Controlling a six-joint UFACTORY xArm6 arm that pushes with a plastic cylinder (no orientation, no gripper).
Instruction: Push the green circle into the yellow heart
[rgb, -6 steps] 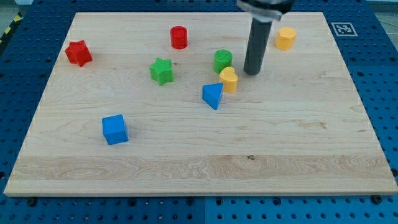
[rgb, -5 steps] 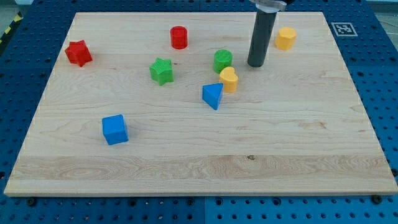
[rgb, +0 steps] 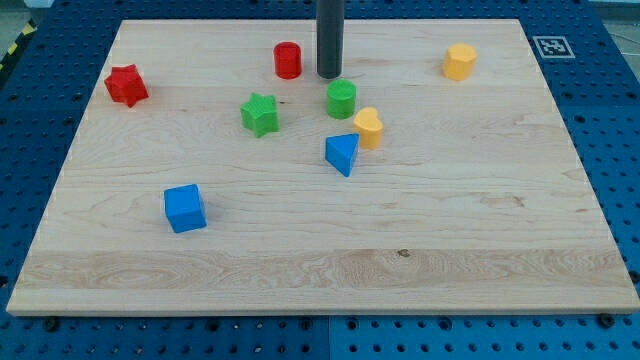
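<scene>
The green circle (rgb: 341, 99) stands near the board's upper middle. The yellow heart (rgb: 368, 127) lies just to its lower right, with a narrow gap between them or barely touching. My tip (rgb: 329, 75) rests on the board just above and slightly left of the green circle, between it and the red cylinder (rgb: 288, 60). The rod rises out of the view's top.
A blue triangular block (rgb: 342, 154) sits just below the yellow heart. A green star (rgb: 260, 114) lies left of the circle. A red star (rgb: 126, 85) is at upper left, a blue cube (rgb: 185, 208) at lower left, a yellow hexagon (rgb: 459, 61) at upper right.
My tip has moved from right of the green circle, up and left, to above it. The green circle has shifted a little left, away from the yellow heart.
</scene>
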